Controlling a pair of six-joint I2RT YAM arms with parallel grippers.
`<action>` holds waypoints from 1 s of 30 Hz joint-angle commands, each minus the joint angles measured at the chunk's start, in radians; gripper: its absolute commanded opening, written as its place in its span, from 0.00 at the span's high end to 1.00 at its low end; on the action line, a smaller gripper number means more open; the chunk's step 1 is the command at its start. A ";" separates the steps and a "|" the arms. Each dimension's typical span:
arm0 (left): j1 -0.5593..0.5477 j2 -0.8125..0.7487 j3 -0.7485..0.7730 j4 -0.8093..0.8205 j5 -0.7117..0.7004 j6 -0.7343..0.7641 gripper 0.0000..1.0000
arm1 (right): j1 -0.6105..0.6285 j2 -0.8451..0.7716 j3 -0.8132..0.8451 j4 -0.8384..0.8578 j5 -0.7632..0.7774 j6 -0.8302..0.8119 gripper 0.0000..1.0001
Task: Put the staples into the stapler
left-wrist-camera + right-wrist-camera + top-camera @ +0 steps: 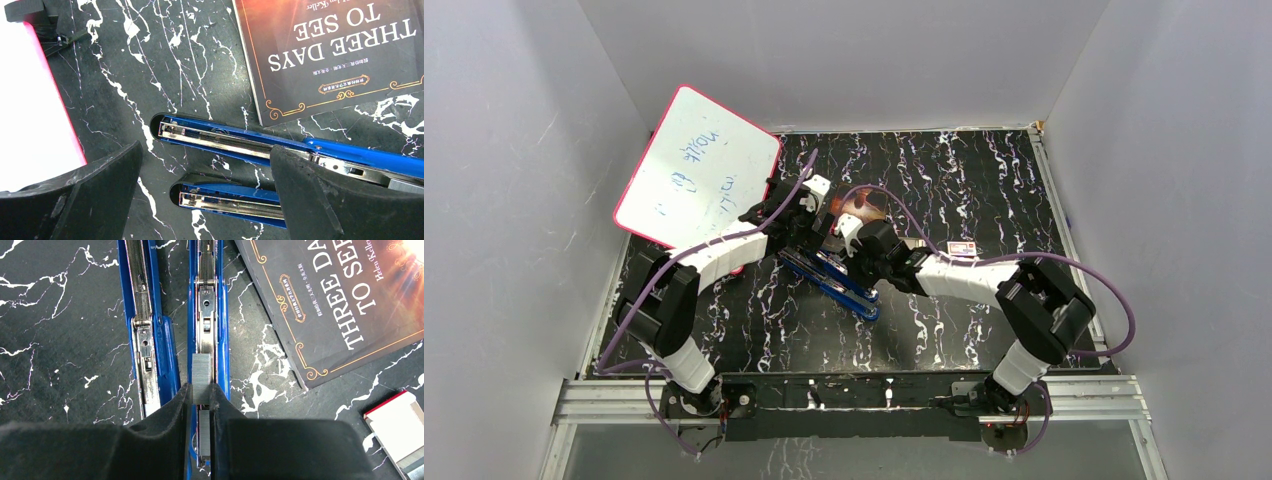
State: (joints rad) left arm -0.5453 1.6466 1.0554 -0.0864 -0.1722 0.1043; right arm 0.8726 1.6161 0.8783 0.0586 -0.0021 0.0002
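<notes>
**Staples [201, 372] pinched right over the stapler's rail**

So the staples are one short grey strip, and the right gripper [201, 390] has it squeezed between its two fingertips, jaws nearly together with just the strip in the gap. The strip lines up lengthwise with the metal rail of the stapler [207, 315], the one nearer the book. Part of the strip sticks out past the fingertips and more of it shows below them. Can't tell from the wrist view whether it's actually sitting down in the rail or just hanging over it.

A second stapler [145, 315], also blue, lies just beside the first and parallel to it, with its shiny rail showing too. Both sit around the middle of the worktop [984, 180], a little left of centre.

The left gripper [206, 152] is spread wide with nothing in it. It hangs over the front ends of both staplers, one finger past their tips and the other across their bodies. Can't tell if it touches either one.

Other stuff: a dark book [340, 300] with "THREE DAYS TO SEE" on the cover lies just beside the staplers, toward the far edge. A small red-and-white box [395, 425] is right of the middle, near the book's corner. A pink-rimmed whiteboard [696, 165] leans tilted at the far left corner.
</notes>
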 commanded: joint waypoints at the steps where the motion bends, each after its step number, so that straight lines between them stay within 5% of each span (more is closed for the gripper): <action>1: -0.001 -0.011 0.000 0.002 0.001 0.007 0.02 | 0.001 0.016 0.043 -0.009 -0.006 -0.005 1.00; 16: -0.002 -0.010 0.000 0.002 0.000 0.008 0.02 | 0.001 -0.102 -0.037 0.100 0.019 -0.003 1.00; 30: -0.002 -0.009 -0.001 0.001 0.000 0.009 0.02 | 0.001 -0.025 0.006 0.040 0.024 0.000 1.00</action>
State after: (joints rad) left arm -0.5453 1.6466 1.0554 -0.0864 -0.1722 0.1047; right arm 0.8726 1.5688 0.8513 0.1020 0.0051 0.0002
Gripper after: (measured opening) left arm 0.981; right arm 0.220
